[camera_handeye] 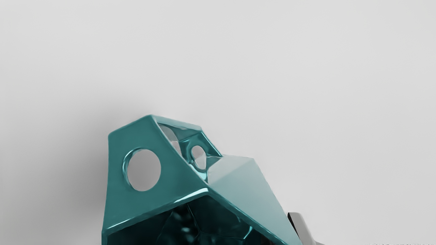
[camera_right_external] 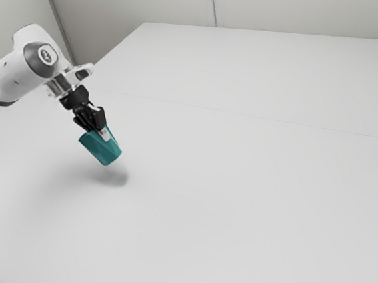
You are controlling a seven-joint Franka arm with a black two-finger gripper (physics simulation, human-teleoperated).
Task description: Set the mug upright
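In the fingers (camera_right_external: 105,133); mug (camera_right_external: 100,148), partly hidden

A white tabletop (camera_right_external: 248,221) is seen spread beneath the pincer (camera_right_external: 99,131), lit by diffuse light and marked below the pincer by a soft-edged shadow (camera_right_external: 112,177). Beyond the pincer, a second white surface (camera_right_external: 262,75) is divided from it by a thin seam (camera_right_external: 245,115) and backed by pale gray walls (camera_right_external: 122,1).

mug (camera_handeye: 177,177): smooth, glossy, metallic-looking inside | table (camera_right_external: 236,206): smooth, matt
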